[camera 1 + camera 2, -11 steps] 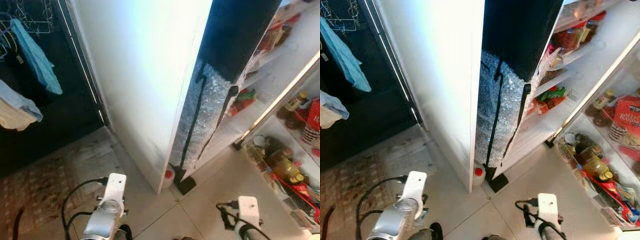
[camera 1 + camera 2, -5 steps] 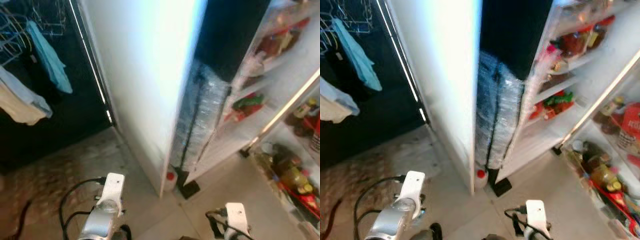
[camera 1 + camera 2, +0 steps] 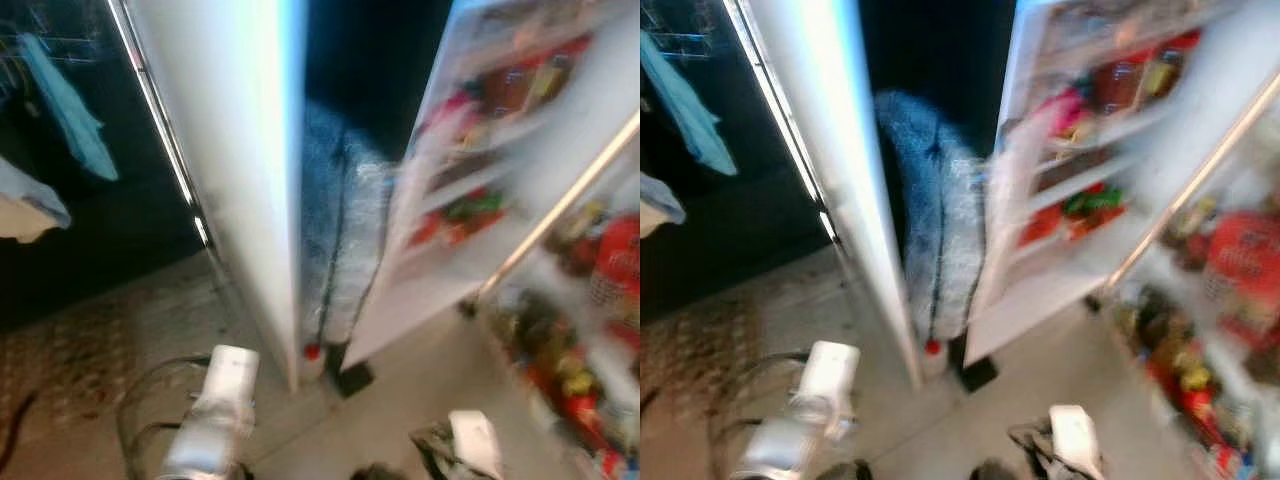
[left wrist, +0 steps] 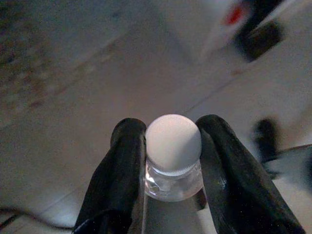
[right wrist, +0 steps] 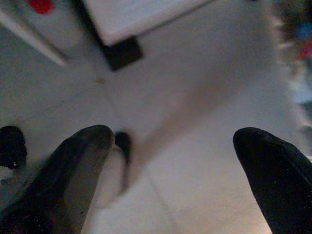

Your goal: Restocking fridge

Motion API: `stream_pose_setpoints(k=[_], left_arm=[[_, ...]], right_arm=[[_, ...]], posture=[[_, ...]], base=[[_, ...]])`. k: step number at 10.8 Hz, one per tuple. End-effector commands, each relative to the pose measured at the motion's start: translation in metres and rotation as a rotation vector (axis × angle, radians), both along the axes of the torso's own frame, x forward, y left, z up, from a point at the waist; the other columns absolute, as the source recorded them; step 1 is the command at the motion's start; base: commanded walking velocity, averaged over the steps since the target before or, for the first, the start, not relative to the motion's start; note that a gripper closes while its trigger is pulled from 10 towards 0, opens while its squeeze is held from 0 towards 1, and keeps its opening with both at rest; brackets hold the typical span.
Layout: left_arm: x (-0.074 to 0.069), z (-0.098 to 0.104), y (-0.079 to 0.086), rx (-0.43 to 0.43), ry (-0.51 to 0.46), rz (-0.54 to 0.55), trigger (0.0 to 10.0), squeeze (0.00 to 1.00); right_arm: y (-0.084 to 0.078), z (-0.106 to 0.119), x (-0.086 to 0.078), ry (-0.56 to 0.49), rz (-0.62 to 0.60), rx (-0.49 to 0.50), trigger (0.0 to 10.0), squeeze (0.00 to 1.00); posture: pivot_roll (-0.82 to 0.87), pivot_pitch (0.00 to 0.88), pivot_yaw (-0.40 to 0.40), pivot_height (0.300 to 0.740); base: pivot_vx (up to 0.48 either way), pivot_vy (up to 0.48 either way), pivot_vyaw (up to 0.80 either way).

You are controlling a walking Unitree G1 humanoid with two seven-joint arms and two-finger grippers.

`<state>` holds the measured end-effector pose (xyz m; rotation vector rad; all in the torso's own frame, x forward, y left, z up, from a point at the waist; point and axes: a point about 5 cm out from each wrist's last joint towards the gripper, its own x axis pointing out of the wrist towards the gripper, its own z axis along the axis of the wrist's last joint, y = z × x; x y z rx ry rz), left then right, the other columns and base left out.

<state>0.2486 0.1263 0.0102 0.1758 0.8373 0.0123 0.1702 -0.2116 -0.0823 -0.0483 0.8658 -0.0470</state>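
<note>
My left gripper [image 4: 170, 146] is shut on a clear bottle with a white cap [image 4: 173, 142], its two black fingers [image 4: 122, 165] pressing the neck from both sides above the tiled floor. My right gripper [image 5: 175, 151] is open, fingers wide apart with only floor between them. Both silver arms show low in the eye views, the left arm [image 3: 215, 420] and the right arm [image 3: 470, 445]. The fridge [image 3: 560, 330] stands open at the right, its shelves packed with jars and red packets. Its open door [image 3: 480, 180] carries shelves of bottles and packets. The picture is blurred.
A tall white panel [image 3: 225, 150] stands ahead on the left. A bubble-wrapped bundle [image 3: 340, 240] leans in the dark gap behind the door, with a red-capped bottle [image 3: 312, 352] and a black block [image 3: 350, 378] at its foot. Clothes [image 3: 65, 110] hang at far left over dark glass.
The whole picture has swung and blurred, so the camera has turned: the gap and the fridge door now sit more to the centre. Both arms hold the same low pose.
</note>
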Motion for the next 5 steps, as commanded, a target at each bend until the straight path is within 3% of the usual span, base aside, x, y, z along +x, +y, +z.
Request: stream_pose_setpoints(k=[1,5], left_arm=[[-0.004,-0.004,0.011,0.037,0.023,0.016,10.0,0.0],[-0.004,-0.003,0.01,0.037,0.023,0.019,10.0,0.0]], right_arm=[[0.006,-0.003,-0.003,0.016,0.006,0.012,10.0,0.0],[-0.011,-0.004,-0.017,0.031,-0.007,0.004,10.0,0.0]], posture=[[-0.12,0.189,-0.063,0.74],[-0.12,0.197,-0.066,0.74]], base=[[0.0,-0.304,0.42],[0.0,-0.299,0.47]])
